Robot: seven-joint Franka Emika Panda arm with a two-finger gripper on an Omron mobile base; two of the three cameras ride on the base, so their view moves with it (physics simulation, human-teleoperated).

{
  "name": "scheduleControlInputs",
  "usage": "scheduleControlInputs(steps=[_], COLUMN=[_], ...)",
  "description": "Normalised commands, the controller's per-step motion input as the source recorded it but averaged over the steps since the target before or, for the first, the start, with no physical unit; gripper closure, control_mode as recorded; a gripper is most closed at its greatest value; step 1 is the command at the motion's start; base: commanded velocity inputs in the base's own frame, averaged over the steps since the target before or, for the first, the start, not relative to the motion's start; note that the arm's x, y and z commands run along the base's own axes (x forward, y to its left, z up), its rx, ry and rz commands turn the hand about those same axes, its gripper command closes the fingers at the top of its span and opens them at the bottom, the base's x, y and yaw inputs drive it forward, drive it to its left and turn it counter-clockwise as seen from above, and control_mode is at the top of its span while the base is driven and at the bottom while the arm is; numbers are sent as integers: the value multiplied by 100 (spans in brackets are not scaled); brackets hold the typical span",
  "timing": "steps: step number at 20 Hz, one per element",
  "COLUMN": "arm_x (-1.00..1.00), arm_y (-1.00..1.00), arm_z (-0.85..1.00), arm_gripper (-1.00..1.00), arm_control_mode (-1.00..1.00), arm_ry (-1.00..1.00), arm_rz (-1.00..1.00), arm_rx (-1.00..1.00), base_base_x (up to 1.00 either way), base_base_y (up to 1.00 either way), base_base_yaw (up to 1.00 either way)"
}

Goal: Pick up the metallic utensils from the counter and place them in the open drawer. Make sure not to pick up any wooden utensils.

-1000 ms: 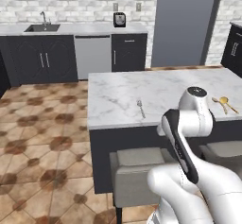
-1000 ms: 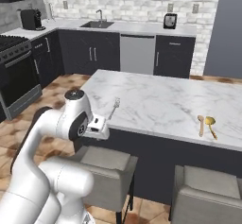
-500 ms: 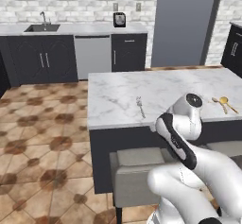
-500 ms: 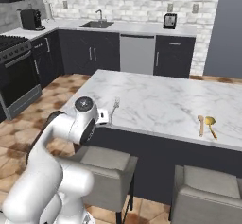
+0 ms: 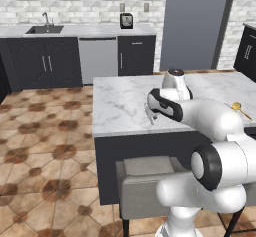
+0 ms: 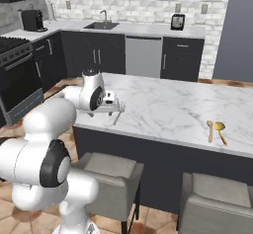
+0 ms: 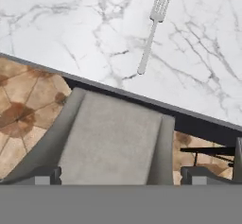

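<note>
Hand view puts my gripper point(image 7: 121, 173) with its jaws spread wide and nothing between them, above a grey stool point(image 7: 113, 138) at the island's near edge. Just past that edge, the fork point(image 7: 153, 27) lies flat on the marble counter point(image 7: 71, 24). Farther right along it, I see two wooden utensils point(image 6: 215, 130).

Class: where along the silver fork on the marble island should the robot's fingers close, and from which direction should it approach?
Probably mid-handle of the fork, from straight above, open fingers straddling the slim shaft. It lies flat on the counter, so no side gives purchase; the tines are wider and less even.
</note>
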Motion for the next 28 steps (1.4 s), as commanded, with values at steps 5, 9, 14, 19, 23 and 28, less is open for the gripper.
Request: scheduleControlInputs(steps=[5,9,14,19,23,28], arm_x=[84,43,35,13,-62,-91], arm_y=[-13,-30,-23,-19,-9,0], arm_z=[23,-36,-79,-94,-16,0], arm_gripper=[-100,-100,-100,-100,-100,-100], arm_control_mode=[-100,-100,-100,-100,-100,-100], arm_ry=[46,29,15,4,-4,-13], arm_rz=[-17,-1,-3,-4,-2,0], arm_rx=[3,11,4,0,0,0], base_base_x=[0,0,0,0,0,0], base_base_y=[0,0,0,0,0,0], base_base_yaw=[0,0,0,0,0,0])
